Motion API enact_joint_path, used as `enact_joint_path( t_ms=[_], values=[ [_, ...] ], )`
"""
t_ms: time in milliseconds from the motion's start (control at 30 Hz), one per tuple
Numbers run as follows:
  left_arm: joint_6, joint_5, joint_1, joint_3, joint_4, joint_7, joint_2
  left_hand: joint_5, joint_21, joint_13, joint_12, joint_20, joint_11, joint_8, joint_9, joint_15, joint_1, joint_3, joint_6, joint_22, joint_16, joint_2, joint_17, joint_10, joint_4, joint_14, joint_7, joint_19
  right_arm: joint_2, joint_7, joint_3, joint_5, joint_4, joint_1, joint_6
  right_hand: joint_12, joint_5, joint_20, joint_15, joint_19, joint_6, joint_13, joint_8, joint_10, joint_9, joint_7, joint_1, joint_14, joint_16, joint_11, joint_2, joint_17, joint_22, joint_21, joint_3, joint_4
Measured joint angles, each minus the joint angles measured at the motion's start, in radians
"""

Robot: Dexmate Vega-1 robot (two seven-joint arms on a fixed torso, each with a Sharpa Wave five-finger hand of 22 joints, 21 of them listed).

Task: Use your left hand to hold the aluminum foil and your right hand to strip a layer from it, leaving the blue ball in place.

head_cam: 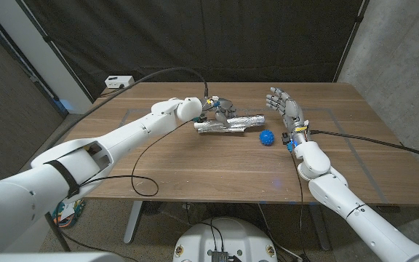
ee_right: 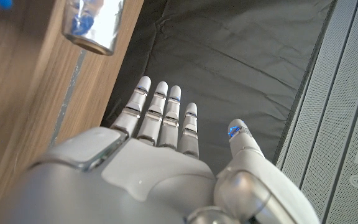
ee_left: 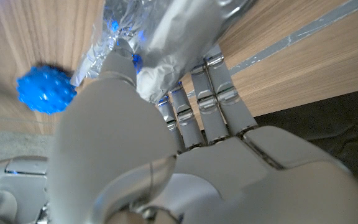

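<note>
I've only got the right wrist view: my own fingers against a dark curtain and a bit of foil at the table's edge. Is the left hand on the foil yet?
Observer: Yes. In the head view the left hand grips the aluminum foil from above.
Operator: Where's the blue ball?
Observer: On the table, beside the foil's end nearest your right hand, at.
Operator: Is my right hand touching anything?
Observer: No. It is raised above the table, fingers spread, apart from foil and ball.
</note>
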Motion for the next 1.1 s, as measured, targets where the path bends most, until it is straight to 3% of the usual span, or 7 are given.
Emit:
enact_joint_path(
  t_ms=[600,1100],
  values=[
    [0.029,-0.313,0.022,-0.114,-0.003,-0.068,-0.013,-0.008,0.030,0.000,0.003,-0.003,0.014,0.005,0.008,0.002,0.009,-0.002,0.018,0.000,0.000,-0.009,0.020,0.014,-0.002,0.010,0.018,0.001,0.013,-0.016,0.016,0.003,0.022,-0.007,0.028,0.000,0.000,0.000,-0.003,0.000,0.000,0.000,0.000,0.000,0.000,0.000,0.000,-0.004,-0.004,0.000,0.000,0.000,0.000,-0.004,0.000,0.000],
    [-0.051,-0.645,0.094,-0.240,0.086,-0.096,-0.056,-0.022,0.047,0.000,0.003,-0.003,0.018,0.004,0.023,-0.001,0.009,-0.002,0.025,-0.005,-0.017,-0.009,0.024,0.018,-0.003,0.014,0.025,0.000,0.016,-0.014,0.019,0.004,0.035,0.007,0.032,0.000,-0.008,0.000,-0.003,0.000,0.000,0.000,0.000,0.000,0.000,0.000,0.000,-0.004,-0.004,0.000,0.000,0.000,0.000,-0.004,0.000,0.000]
  ],
)
